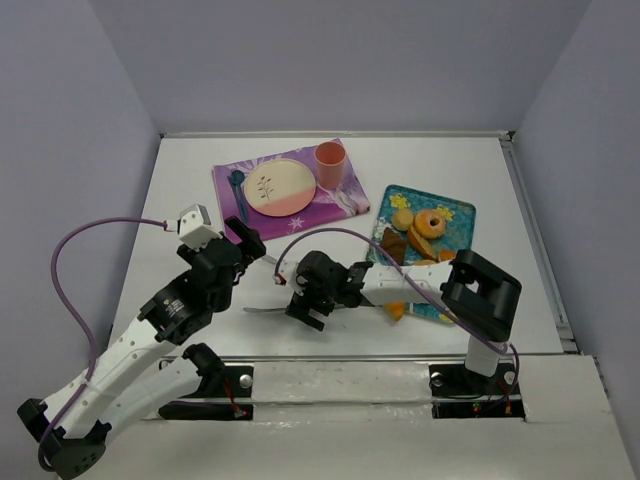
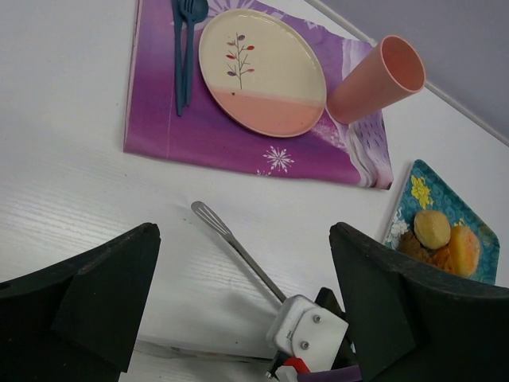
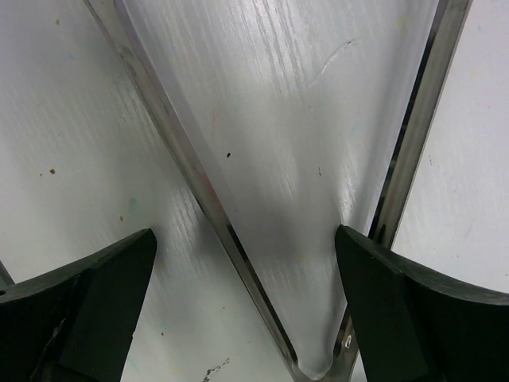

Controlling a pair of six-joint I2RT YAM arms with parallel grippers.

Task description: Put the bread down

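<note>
The bread, a golden croissant (image 1: 421, 243), lies on the teal tray (image 1: 452, 212) at the right among other pastries. In the left wrist view a round bun and orange and brown pieces show on the tray (image 2: 417, 191), and I cannot tell if any of them is the bread. Metal tongs (image 1: 260, 311) lie spread open on the table. My right gripper (image 1: 305, 300) is open low over them. In the right wrist view, the two tong arms (image 3: 187, 171) form a V between the open fingers of that gripper (image 3: 245, 239). My left gripper (image 1: 243, 240) is open and empty, and the left wrist view shows it (image 2: 242, 239) above the tongs' slotted end (image 2: 208, 216).
A purple placemat (image 1: 330, 205) at the back holds a cream and pink plate (image 1: 279, 187), a pink cup (image 1: 331, 163) and blue cutlery (image 1: 238, 190). A brown ring doughnut (image 1: 432, 222) and a round bun (image 1: 402, 219) share the tray.
</note>
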